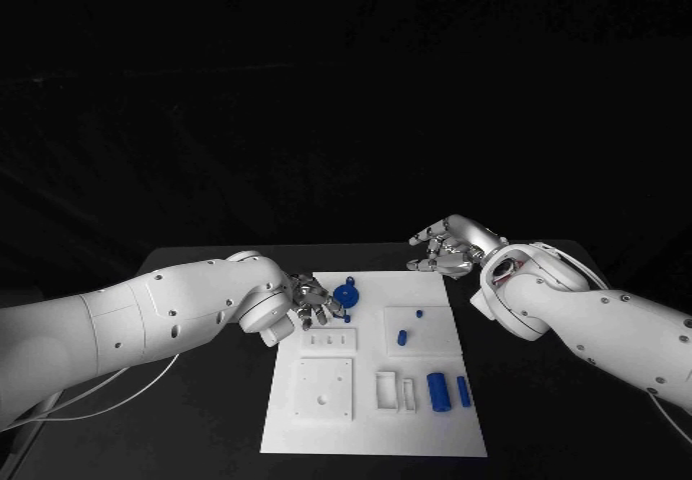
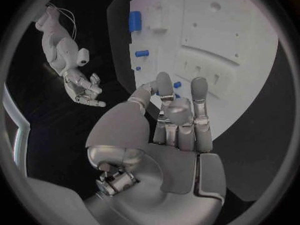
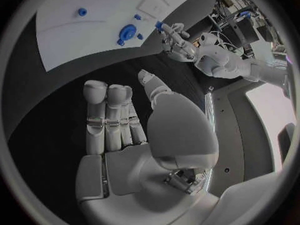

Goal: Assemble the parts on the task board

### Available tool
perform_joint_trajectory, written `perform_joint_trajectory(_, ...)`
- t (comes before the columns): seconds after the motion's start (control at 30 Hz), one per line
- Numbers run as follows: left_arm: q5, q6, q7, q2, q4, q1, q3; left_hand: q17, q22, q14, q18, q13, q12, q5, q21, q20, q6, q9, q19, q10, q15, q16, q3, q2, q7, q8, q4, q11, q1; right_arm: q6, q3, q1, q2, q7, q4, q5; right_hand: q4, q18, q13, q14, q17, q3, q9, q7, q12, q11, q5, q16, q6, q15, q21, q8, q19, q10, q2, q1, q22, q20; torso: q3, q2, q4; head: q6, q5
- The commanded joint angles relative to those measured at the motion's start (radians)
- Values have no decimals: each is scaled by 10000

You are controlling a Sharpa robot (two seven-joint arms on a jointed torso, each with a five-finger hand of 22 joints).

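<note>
Writing: none legible on the task board [image 1: 433,425] or on any part.
Bench: black bench [image 1: 519,400], matte; the white task board lies flat in its middle, between the two arms.
Left robot hand: left robot hand [image 1: 315,303] sits over the board's far-left corner region, fingers curled in close together; the right wrist view shows a small blue piece [image 3: 159,25] at its fingertips, but whether it is pinched cannot be told.
Right robot hand: right robot hand [image 1: 450,248] hangs over bare bench just beyond the board's far right corner, off the board; fingers side by side and lightly bent, thumb apart, nothing in it.
Parts near left robot hand: blue round part [image 1: 348,296] just beside its fingertips, on the board.
Parts farther off: blue cylinder [image 1: 437,391] and slimmer blue peg [image 1: 463,391] side by side, well apart from both hands, towards the robot's edge of the board; two small blue studs [image 1: 404,337] between the hands.
View differences: left wrist view shows the underside of its own fingers [image 2: 199,92] over the board's raised white fixtures [image 2: 206,40]; head view shows the full board layout.
</note>
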Motion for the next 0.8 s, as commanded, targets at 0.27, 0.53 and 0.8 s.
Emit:
perform_joint_trajectory(0.27,-1134,185,-92,185,-94,-218,-80,314,317,85,-30,6,207,-25,-192,44,1946,6744,153,508,44,286,-8,194,-1043,54,68,-82,40,-209,82,7,131,219,-78,241,1,116,-43,-37,-34,129,10,22,54,-3,273,36,111,-15,-90,-11,100,-61,36,-147,696,6,-2,24,-14,-199,23)
perform_joint_trajectory(0.53,-1754,45,-137,195,-154,-392,-131,474,572,87,0,-39,315,-1,-340,79,1981,6934,212,508,56,445,8,212,-1060,51,17,-90,3,-192,108,8,135,224,-81,245,-35,111,-72,-37,-47,186,10,19,58,-9,409,41,124,-21,-110,-12,109,-60,18,-181,698,0,-5,18,-11,-312,2)
perform_joint_trajectory(0.8,-2033,-91,-196,139,-168,-507,-152,528,810,87,7,-70,384,48,-496,94,1997,7010,273,508,61,522,41,223,-1065,48,-41,-90,-43,-165,120,8,111,211,-63,246,-60,108,-89,-38,-55,222,10,17,61,-12,489,45,140,-22,-116,-11,114,-64,7,-208,701,-3,-4,6,3,-393,18)
